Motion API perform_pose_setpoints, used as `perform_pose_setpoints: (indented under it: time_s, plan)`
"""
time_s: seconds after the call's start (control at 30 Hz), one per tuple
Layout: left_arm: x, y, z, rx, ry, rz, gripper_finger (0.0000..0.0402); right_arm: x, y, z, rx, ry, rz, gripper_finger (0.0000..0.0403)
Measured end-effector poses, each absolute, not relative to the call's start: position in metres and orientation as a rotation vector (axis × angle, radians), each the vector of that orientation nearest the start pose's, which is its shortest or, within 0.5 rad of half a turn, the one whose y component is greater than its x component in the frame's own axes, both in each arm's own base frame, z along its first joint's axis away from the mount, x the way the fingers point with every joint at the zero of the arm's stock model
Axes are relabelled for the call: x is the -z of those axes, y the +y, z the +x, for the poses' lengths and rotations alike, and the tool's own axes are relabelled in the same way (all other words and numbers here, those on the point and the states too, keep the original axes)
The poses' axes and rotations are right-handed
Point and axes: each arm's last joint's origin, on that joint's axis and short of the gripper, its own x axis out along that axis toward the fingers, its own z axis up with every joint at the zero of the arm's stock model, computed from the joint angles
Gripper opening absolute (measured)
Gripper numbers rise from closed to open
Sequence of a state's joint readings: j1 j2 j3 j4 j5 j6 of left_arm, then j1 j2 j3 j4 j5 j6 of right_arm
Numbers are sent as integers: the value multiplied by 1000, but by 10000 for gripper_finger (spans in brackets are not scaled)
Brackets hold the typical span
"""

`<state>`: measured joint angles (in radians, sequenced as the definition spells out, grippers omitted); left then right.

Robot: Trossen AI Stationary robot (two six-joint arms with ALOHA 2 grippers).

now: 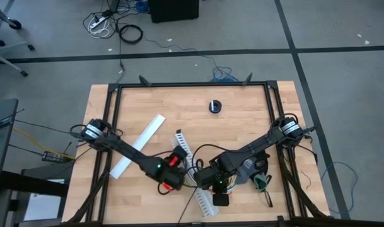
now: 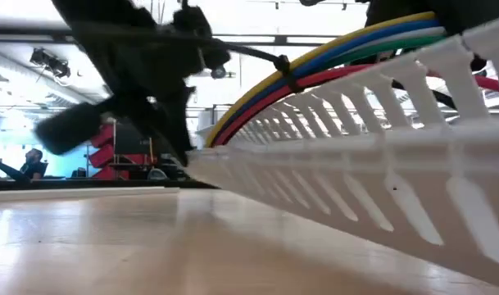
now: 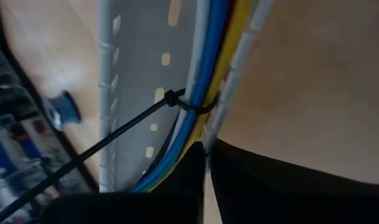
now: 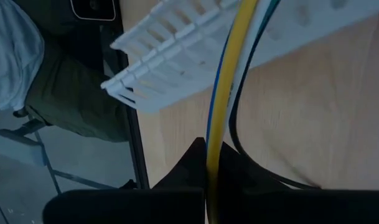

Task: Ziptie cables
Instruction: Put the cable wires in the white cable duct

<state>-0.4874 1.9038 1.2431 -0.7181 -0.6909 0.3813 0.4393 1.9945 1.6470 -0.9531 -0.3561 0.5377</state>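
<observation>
The cables (image 2: 331, 45), a bundle of yellow, blue, white, green and red wires, arch over the long white slotted channel (image 2: 372, 156). The channel lies on the table near its front middle (image 1: 193, 170). A black ziptie (image 3: 192, 102) is looped around the bundle, and its long tail (image 3: 83, 155) sticks out sideways. The ziptie also shows in the low view (image 2: 283, 67). My left gripper (image 3: 205, 149) is shut at the channel's side wall beside the loop. My right gripper (image 4: 211, 149) is shut on the bundle farther along. In the high view the left gripper (image 1: 179, 173) and the right gripper (image 1: 203, 178) stand close together at the channel. My left gripper has its two fingers shut at the channel's side wall, a short way from the ziptie loop. The fingers lie beside the wires. The bundle stands raised above the channel's floor. My right gripper pinches the bundle between its two fingers, with the yellow wire (image 4: 215, 134) showing at the fingertips. The fingers lie across the wires. The wires run on from the hold over the channel.
A flat white strip (image 1: 138, 146) lies slanted on the table's left half. A small dark round object (image 1: 215, 106) sits near the far edge. A black frame (image 1: 192, 85) borders the table. A person's sleeve (image 4: 15, 56) shows beyond the table edge.
</observation>
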Motion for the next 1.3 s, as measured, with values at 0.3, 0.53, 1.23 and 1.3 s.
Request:
perform_pose_setpoints:
  time_s: [0.3,0.53,1.23,1.3]
  plan:
    - [-171,-170,310,103,1253,849,1,-226,172,366,-272,1465,391,4]
    - [-173,-171,306,28,1326,559,1,-226,167,369,-280,1481,454,4]
    - [-198,-190,313,107,1384,98,0,-236,138,372,-183,1531,487,2]
    - [-200,-189,315,80,1382,64,0,-243,138,372,-170,1527,483,1]
